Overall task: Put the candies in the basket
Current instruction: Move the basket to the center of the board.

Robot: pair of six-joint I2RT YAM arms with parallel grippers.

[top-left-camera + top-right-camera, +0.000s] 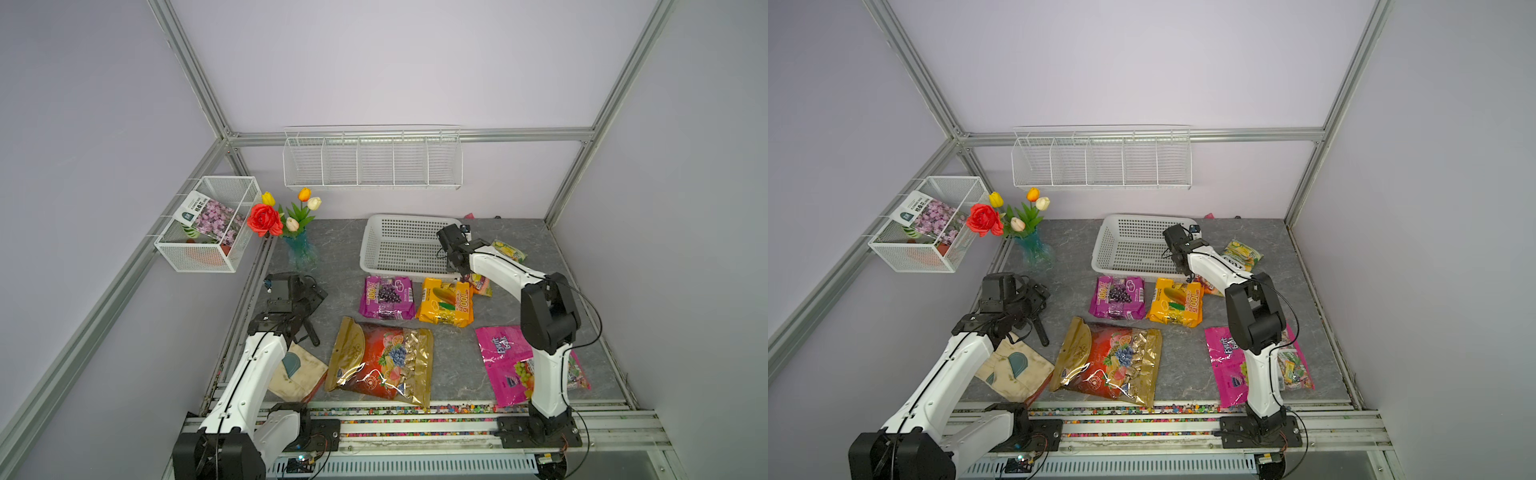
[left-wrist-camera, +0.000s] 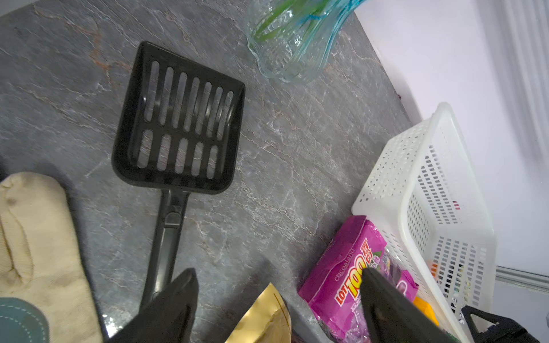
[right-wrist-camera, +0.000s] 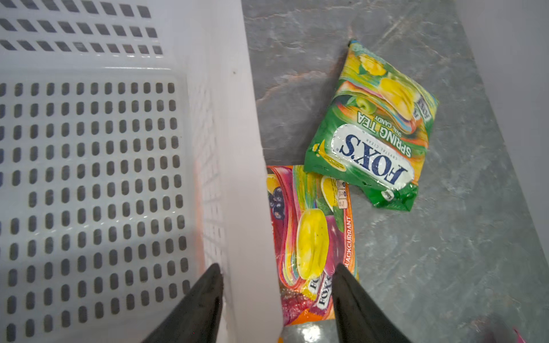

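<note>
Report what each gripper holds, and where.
Left gripper: open, nothing held. Right gripper straddles a wall of the basket beside the orange FOX'S bag; grip cannot be confirmed.

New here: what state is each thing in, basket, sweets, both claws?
basket, upright, empty.
gold-and-red bag, flat on table.
pink bag, flat on table.
purple bag, flat on table.
yellow bag, flat on table.
orange bag, flat beside basket.
green bag, flat, corner over orange bag.
vase, upright.
left gripper, open, empty.
right gripper, open, straddling basket wall.
</note>
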